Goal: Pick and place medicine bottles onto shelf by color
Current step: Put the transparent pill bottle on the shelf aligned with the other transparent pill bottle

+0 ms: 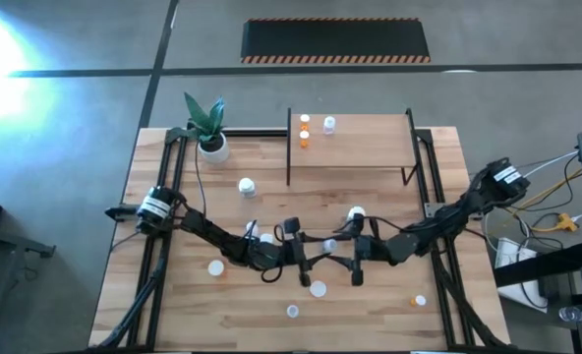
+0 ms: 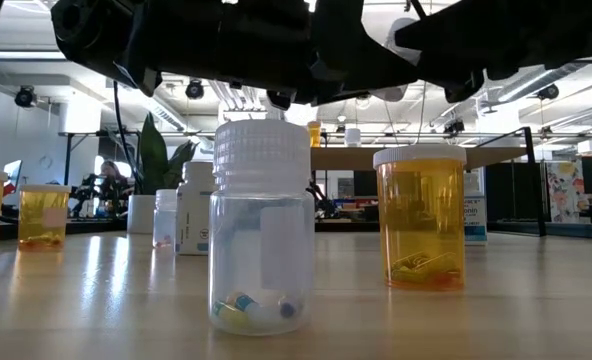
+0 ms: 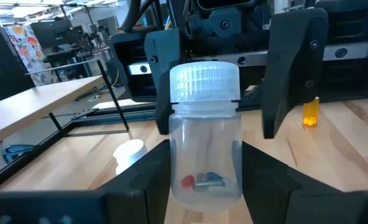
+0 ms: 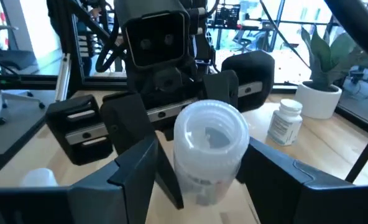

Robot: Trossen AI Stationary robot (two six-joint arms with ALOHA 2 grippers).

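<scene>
A clear medicine bottle (image 3: 206,143) with a white ribbed cap and a few pills inside is held upright over the middle of the table (image 1: 328,246). My left gripper (image 3: 206,180) is shut on it, reaching in from the table's left. My right gripper (image 4: 206,168) faces it from the right and is open. Its fingers (image 3: 296,68) stand on either side of the bottle's cap and upper body, and a gap shows beside the cap. The shelf (image 1: 370,147) at the far middle carries two orange bottles (image 1: 304,139) and a white one (image 1: 328,125). My left gripper pinches the clear bottle's lower body (image 3: 178,180) between its two fingers. The fingers come in level from the table's left, one on each side of the round wall. The bottle stays upright, cap up, above the tabletop.
Loose bottles stand around: a clear one (image 2: 261,230) and an orange one (image 2: 421,220) near the front, two orange ones (image 2: 43,215) at the left, and a white one (image 1: 247,185) near the potted plant (image 1: 210,133). One orange bottle (image 1: 419,301) sits at the front right.
</scene>
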